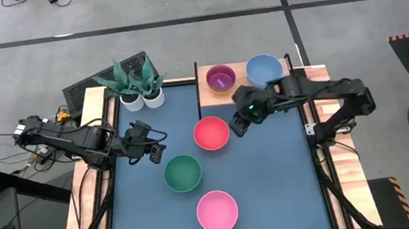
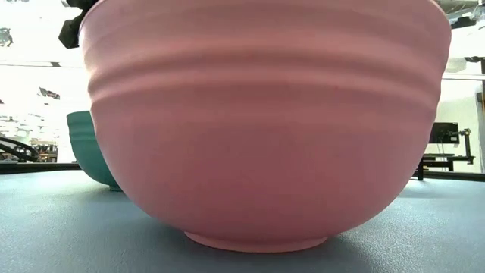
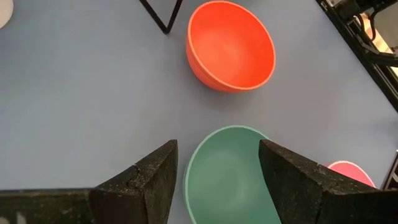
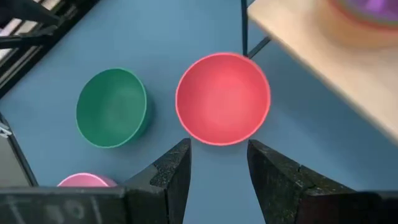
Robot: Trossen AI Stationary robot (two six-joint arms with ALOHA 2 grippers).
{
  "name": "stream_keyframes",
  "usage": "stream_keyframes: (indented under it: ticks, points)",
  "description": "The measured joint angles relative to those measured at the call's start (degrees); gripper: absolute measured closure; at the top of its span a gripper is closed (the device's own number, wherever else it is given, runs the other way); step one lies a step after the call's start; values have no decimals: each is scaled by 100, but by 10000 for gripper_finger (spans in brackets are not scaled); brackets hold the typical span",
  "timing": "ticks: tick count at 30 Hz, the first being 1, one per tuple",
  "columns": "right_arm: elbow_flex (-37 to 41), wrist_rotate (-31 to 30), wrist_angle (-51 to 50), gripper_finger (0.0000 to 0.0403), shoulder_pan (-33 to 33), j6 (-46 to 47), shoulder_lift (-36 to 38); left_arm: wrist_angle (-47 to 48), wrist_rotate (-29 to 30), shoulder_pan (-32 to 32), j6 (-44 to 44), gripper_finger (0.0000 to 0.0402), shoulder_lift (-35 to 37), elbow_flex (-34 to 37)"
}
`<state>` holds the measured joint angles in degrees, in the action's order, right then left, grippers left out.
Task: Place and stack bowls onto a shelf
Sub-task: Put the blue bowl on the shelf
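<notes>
Hovering right gripper (image 4: 217, 165), jaws spread, just beside red bowl (image 1: 211, 133), which sits on the surface near the shelf (image 1: 206, 92); left gripper (image 3: 217, 180) spread near green bowl (image 1: 183, 172); bowls look light, stiff, slick, so grip the rim

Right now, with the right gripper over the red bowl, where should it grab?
The red bowl sits upright, mouth open. The right gripper is open just off its rim; I'd pinch that near rim from above, one finger inside the wall and one outside.
</notes>
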<state>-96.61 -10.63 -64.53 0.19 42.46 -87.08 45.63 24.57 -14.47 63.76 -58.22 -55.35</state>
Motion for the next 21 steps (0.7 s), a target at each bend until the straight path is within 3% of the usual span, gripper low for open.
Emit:
stream_keyframes:
  ticks: [21]
  points:
    - [2138,473,1719,221,133,1309,23,0,-155,0,-202,193,-2,0]
